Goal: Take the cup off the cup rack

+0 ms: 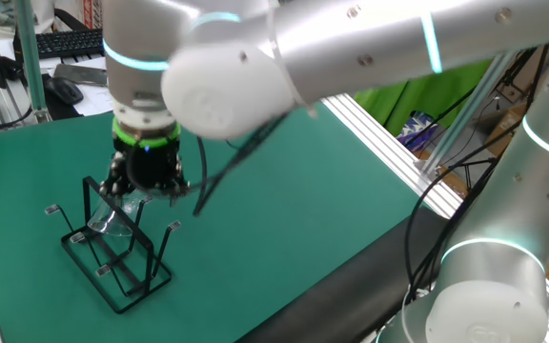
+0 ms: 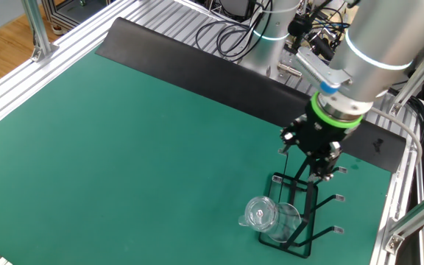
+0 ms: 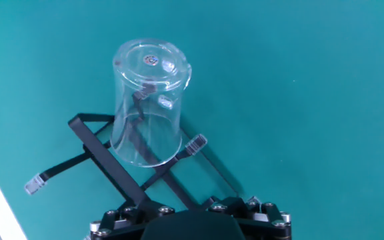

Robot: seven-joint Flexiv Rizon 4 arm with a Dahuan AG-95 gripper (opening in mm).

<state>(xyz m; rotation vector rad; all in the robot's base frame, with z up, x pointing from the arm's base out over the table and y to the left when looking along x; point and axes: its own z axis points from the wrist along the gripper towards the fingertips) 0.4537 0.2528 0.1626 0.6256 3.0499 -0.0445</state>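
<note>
Sitting upside-down on 1 prong of the cup rack (image 3: 133, 191) at 12 o'clock: the cup (image 3: 147, 103). Light, slick, possibly brittle; grip its sidewall. Fingers' state: open.

A green mat (image 1: 284, 191) covers the table, with a keyboard (image 1: 65, 42) and mouse (image 1: 63, 89) beyond its edge.

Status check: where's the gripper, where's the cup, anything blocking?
Gripper above the rack, holding nothing; fingers open. Cup upside down on a prong. Nothing blocking.
</note>
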